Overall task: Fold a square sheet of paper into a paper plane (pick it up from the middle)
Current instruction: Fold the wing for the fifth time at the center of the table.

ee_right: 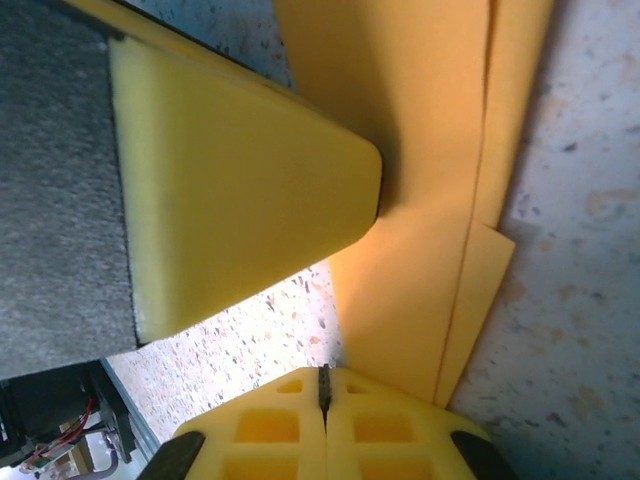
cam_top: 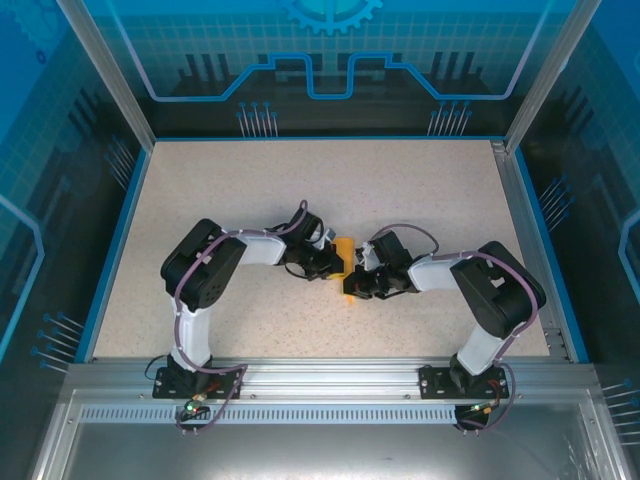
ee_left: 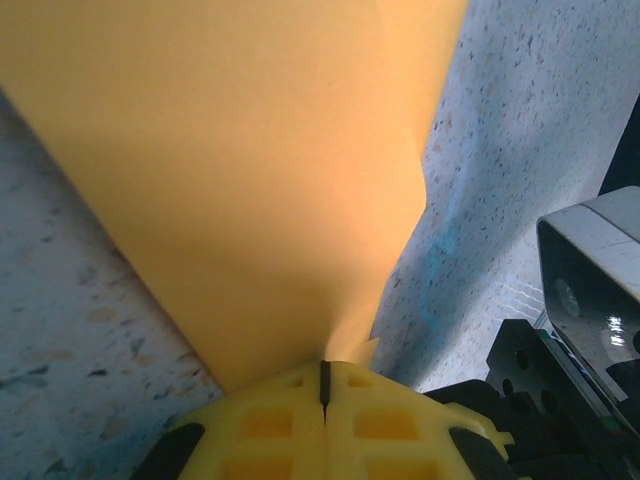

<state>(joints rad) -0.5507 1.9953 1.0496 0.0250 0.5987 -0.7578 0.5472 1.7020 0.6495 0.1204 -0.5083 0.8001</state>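
Left gripper (ee_left: 324, 386) and right gripper (ee_right: 324, 388) pinch fully closed on the folded paper sheet (ee_left: 250, 170); I hold both sides, likely so layers align for creasing.

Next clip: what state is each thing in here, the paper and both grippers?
sheet of paper: folded into overlapping layers, stepped edges showing.
left gripper: shut on the sheet of paper, which fans out from its fingertips.
right gripper: shut, fingertips at the edge of the sheet of paper; whether it grips it is unclear.
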